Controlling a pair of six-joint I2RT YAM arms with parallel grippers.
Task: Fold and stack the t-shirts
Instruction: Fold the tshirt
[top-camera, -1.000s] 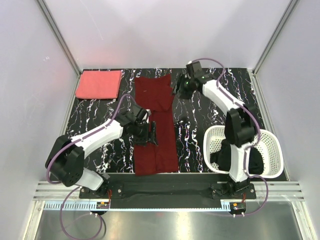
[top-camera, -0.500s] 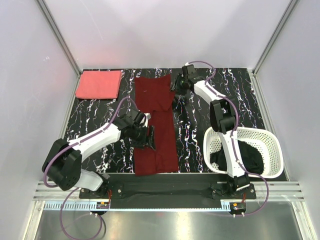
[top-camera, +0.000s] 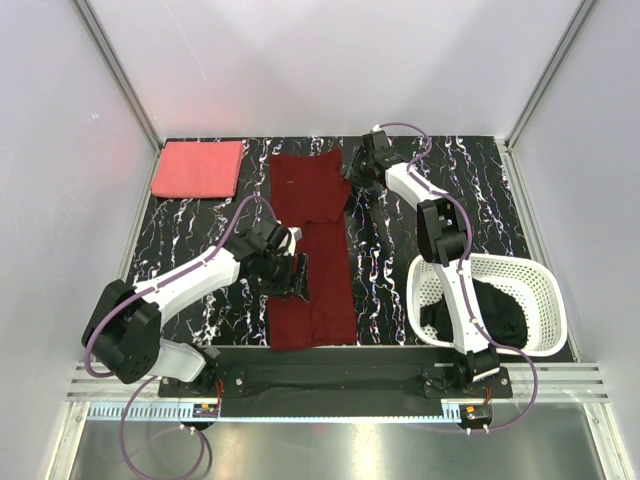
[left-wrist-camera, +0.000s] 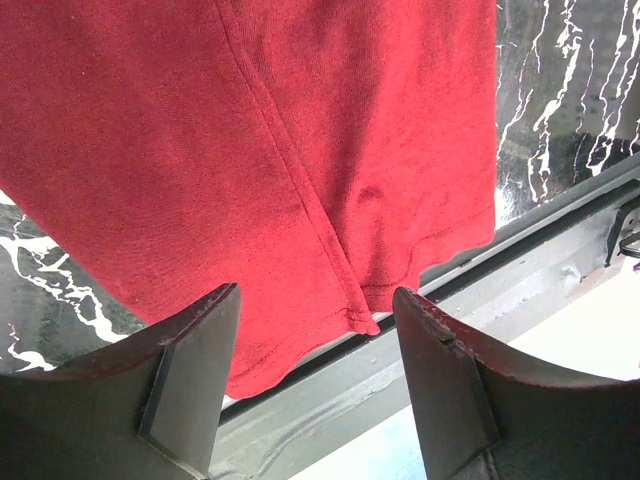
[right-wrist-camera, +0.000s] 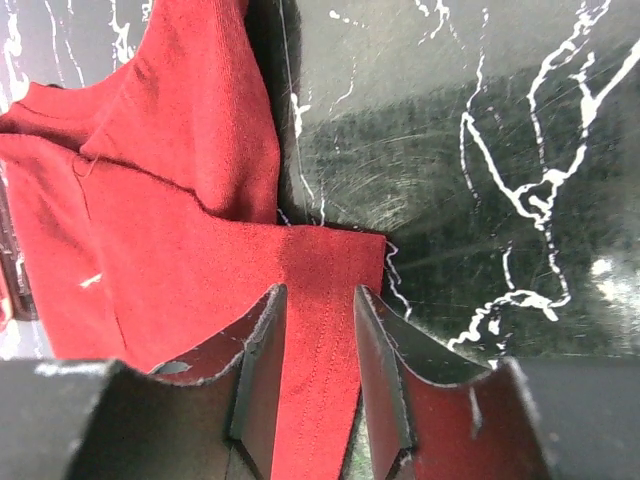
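Top external view: maroon t-shirt (top-camera: 310, 240) is found laid lengthwise on marbled table (top-camera: 400, 250), folded into a long strip. Coral t-shirt (top-camera: 198, 168), folded to a neat rectangle, is noted well left of the maroon shirt's far end. Black t-shirt (top-camera: 500, 315) is seen inside white basket (top-camera: 545, 300), right of the maroon shirt's near end. L gripper (left-wrist-camera: 312, 300) is positioned over the maroon shirt's near half, in from its left edge. Per left wrist view, its fingers are spread wide w/ nothing between them, and cloth & hem are visible beyond. R gripper (right-wrist-camera: 318, 295) is placed at the maroon shirt's far right corner, fingers drawn close, narrow gap straddling the cloth edge. Whether cloth is pinched cannot be determined.
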